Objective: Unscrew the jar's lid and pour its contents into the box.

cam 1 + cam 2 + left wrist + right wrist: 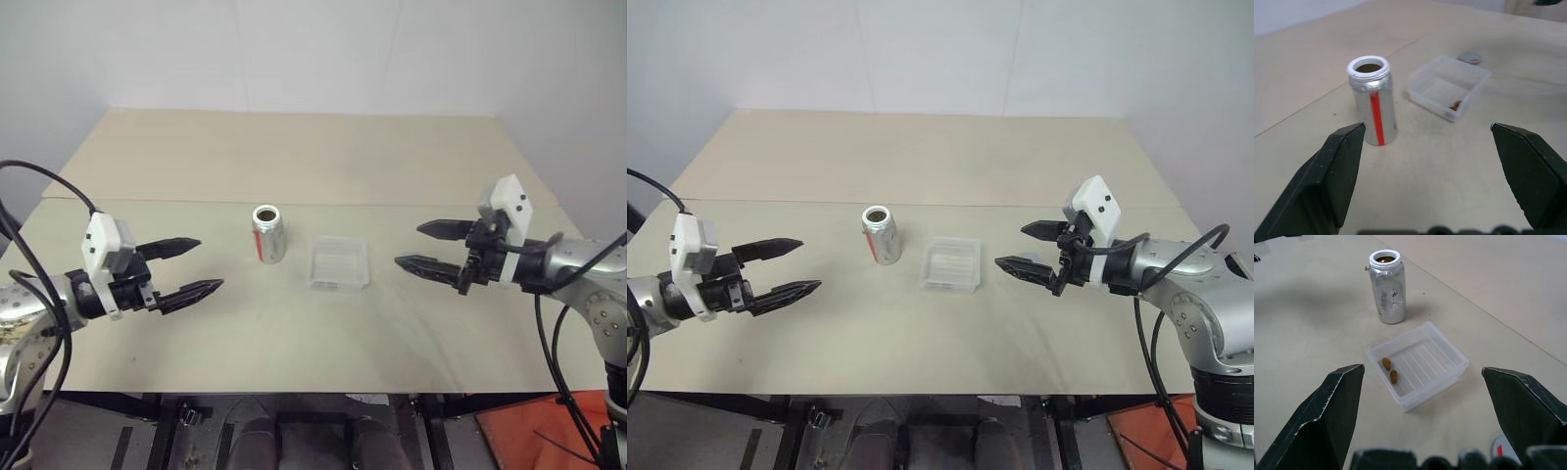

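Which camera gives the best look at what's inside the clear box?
The right wrist view: it looks down into the box and shows two small brown pieces near one corner. The left wrist view shows a brown bit through the box's wall. In both eye views the box looks nearly blank.

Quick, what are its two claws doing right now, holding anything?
Left gripper: open, holding nothing.
Right gripper: open, holding nothing.

Beige table (seam across top) vs plain white wall, even light.
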Robot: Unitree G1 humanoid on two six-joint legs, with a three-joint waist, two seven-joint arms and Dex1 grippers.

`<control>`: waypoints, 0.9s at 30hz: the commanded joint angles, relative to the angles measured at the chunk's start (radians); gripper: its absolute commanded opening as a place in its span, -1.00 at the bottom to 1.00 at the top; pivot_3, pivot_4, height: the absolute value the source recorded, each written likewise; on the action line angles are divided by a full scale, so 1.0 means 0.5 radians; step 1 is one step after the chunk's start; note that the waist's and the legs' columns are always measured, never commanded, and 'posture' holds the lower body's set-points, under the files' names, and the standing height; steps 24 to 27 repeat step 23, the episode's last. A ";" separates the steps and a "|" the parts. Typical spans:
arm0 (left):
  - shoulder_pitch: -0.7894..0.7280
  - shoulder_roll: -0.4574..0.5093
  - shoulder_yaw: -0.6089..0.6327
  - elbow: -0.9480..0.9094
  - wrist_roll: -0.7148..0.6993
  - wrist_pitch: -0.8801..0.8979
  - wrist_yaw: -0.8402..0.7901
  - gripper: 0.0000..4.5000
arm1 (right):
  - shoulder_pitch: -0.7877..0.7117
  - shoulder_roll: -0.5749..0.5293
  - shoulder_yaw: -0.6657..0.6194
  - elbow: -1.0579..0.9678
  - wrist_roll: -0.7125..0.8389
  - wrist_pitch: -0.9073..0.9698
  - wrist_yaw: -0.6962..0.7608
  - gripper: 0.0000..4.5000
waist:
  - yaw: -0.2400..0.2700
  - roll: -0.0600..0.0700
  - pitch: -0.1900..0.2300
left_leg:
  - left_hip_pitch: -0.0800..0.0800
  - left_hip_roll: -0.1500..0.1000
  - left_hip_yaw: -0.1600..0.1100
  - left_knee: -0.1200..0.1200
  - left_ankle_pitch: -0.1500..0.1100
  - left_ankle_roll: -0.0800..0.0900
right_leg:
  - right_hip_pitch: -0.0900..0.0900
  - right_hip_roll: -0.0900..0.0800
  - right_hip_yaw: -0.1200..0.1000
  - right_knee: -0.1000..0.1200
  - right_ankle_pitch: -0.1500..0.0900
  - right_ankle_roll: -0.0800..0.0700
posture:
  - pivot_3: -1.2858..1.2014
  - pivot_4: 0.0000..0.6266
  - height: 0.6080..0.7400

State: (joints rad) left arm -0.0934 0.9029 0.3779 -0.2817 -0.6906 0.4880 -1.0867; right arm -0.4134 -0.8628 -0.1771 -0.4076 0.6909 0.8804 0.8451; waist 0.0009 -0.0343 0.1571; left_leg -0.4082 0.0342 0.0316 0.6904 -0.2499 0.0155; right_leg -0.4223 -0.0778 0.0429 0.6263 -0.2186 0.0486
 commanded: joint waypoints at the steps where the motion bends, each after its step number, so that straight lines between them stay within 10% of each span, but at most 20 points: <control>1: -0.051 0.016 0.027 0.027 0.048 -0.125 -0.044 0.99 | -0.029 -0.044 -0.118 -0.026 0.063 -0.038 0.035 1.00 | 0.000 0.000 0.000 | 0.000 0.000 0.000 0.000 0.000 0.000 | 0.000 0.000 0.000 0.000 0.000 0.000 | 0.03 -0.52 1.00; 27: 0.091 -0.032 0.084 -0.125 0.011 -0.104 0.051 0.99 | -0.069 -0.068 -0.032 0.071 -0.018 -0.124 0.150 1.00 | -0.005 0.000 0.000 | 0.000 0.000 0.001 -0.001 0.000 0.000 | -0.001 0.000 0.001 0.000 0.000 0.000 | 0.03 -0.52 1.00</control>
